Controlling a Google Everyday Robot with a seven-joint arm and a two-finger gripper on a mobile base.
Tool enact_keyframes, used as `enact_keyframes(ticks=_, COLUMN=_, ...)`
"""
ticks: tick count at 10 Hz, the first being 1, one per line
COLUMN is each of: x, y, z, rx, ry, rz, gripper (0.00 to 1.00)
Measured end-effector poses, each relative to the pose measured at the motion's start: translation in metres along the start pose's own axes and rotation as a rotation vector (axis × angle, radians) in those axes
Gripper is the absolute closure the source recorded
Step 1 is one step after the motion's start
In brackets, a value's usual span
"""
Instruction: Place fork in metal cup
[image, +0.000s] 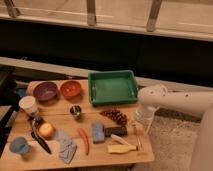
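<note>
At the right edge of the table (56, 116), the gripper (137, 120) hangs just over the far end of the fork (137, 138) — can't tell if it is wide or closed. The fork lies flat and thin on the wood, so a pinch could skid off or push it over that edge. The metal cup (76, 111) sits well to the left, past the dark red cluster (116, 116) — small mouth, and a tilted drop could tip it.

The arm (180, 102) is a thick, smooth white tube ending in a bulbous white joint, just right of and below the green tray (112, 87). The gripper (137, 121) sits under that joint, pale and greyish, below the tray's right corner.
</note>
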Motion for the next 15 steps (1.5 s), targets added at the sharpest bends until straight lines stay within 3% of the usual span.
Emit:
enact_keyframes(ticks=4, x=-0.011, y=-0.012, z=0.009, rx=0.050, ry=-0.013, rz=0.032, gripper=0.35)
enact_keyframes(ticks=15, x=-0.005, y=-0.020, z=0.042, rx=0.049, ry=0.065, rz=0.038, gripper=0.35)
